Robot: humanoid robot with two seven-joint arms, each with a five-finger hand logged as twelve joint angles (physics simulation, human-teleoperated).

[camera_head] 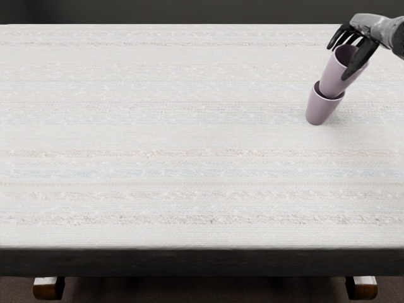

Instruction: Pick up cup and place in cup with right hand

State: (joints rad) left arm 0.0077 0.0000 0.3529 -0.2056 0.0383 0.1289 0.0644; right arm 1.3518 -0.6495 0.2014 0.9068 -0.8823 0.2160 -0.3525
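Now the right hand (pixel 362 39) has its fingers closed on the upper cup (pixel 332 77), tilted just beneath them, its base in the mouth of the lower cup (pixel 320 112) farther below, and pushing at that slant could jam it or topple the lower one!

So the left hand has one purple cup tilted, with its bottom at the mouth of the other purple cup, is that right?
Not quite: the head view shows the right hand holding the tilted purple cup. Its bottom is indeed at the mouth of the other purple cup.
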